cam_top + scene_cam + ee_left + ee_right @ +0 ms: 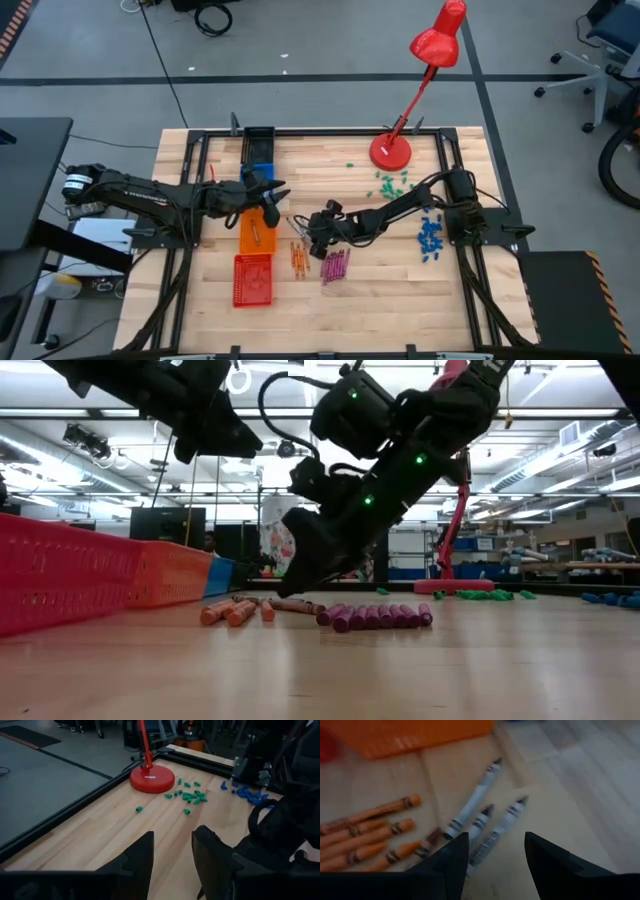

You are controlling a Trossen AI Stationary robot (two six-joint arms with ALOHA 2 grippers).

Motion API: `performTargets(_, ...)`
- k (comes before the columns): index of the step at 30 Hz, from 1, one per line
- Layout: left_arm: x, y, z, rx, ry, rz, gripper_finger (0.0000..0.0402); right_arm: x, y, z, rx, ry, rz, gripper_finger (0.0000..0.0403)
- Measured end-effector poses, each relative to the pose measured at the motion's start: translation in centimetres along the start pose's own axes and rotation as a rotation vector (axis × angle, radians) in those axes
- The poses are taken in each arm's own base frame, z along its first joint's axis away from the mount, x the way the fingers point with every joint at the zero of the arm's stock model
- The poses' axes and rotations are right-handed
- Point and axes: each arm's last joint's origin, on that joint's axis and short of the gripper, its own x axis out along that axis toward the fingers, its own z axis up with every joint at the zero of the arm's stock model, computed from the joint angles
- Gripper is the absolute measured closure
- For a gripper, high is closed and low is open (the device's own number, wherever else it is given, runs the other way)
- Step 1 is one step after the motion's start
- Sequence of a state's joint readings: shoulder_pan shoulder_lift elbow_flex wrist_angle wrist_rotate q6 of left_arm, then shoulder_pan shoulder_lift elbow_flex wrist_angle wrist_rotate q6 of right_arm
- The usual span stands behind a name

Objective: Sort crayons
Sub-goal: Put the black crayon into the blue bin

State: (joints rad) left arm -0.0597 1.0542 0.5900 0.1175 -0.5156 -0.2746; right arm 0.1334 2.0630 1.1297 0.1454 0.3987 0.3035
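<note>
Three grey crayons (470, 812) lie loose on the wood beside the orange bin (420, 737). My right gripper (492, 850) hangs open just above their near ends, slanting down, low over the table (300, 575). Several orange crayons (298, 259) lie side by side, and a row of magenta crayons (335, 266) lies to their right. My left gripper (272, 195) stands open and empty, raised above the bins (172, 845).
A red bin (252, 279), the orange bin (254, 231) and a blue bin (259, 165) stand in a line left of centre. A red desk lamp (391, 151) stands at the back, with green bits (390, 183) and blue bits (431, 237) on the right.
</note>
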Motion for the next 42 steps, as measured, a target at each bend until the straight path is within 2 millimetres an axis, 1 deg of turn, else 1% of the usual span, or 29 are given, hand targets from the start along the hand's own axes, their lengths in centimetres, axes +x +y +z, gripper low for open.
performTargets(4,0.0,0.0,0.0,0.000,0.004,0.001,0.0256,0.2,-0.1,-0.4,-0.015,0.021,-0.006,0.0206)
performTargets(11,0.0,0.0,-0.1,0.003,0.009,0.002,0.0256,0.4,-0.7,-0.4,0.006,0.053,-0.014,0.0206)
performTargets(15,0.0,0.0,-0.2,0.008,0.016,0.004,0.0256,0.5,-1.0,-0.4,0.010,0.081,0.006,0.0215)
performTargets(19,0.0,0.0,-0.2,0.010,0.016,0.004,0.0256,0.6,-1.3,-0.4,0.012,0.105,0.041,0.0246)
performTargets(24,0.0,0.0,-0.2,0.011,0.016,0.004,0.0256,0.7,-1.5,-0.4,0.017,0.128,0.084,0.0306)
performTargets(29,0.0,0.1,-0.2,0.014,0.022,0.005,0.0256,0.7,-1.5,-0.5,0.006,0.135,0.091,0.0365)
performTargets(32,0.0,0.1,-0.3,0.016,0.025,0.006,0.0256,0.6,-1.6,-0.5,-0.010,0.136,0.093,0.0385)
performTargets(35,0.0,0.1,-0.3,0.016,0.026,0.007,0.0256,0.3,-1.6,-0.3,-0.015,0.136,0.091,0.0385)
performTargets(39,0.0,0.1,-0.3,0.017,0.027,0.007,0.0256,-0.4,-1.8,0.1,-0.019,0.134,0.072,0.0370)
performTargets(42,0.0,0.1,-0.3,0.017,0.027,0.007,0.0256,-0.8,-1.7,0.2,-0.030,0.135,0.055,0.0367)
